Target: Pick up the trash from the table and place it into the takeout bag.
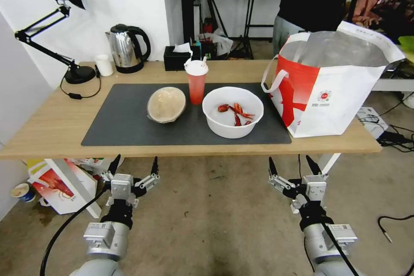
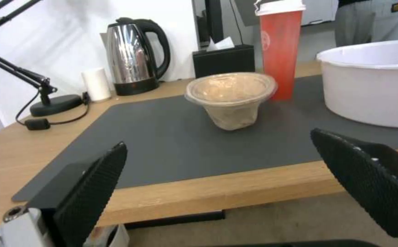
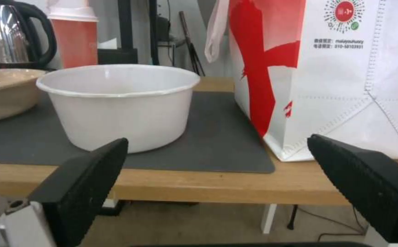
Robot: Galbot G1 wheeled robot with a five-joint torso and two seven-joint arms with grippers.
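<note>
While trash sits on grey mat (image 1: 129, 125), light-wood table (image 1: 51, 129), concrete floor (image 1: 215, 215).

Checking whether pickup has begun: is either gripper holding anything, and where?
Nothing is held. The left gripper and right gripper hang open below the table edge.

wood table (image 1: 51, 129) w/ grey mat (image 1: 129, 125), bag (image 1: 336, 99), kettle (image 1: 127, 47).

Light-wood table (image 1: 51, 129) under a matt grey mat (image 1: 129, 125); glossy steel kettle (image 1: 125, 47); foil-lined takeout bag (image 1: 340, 108).
</note>
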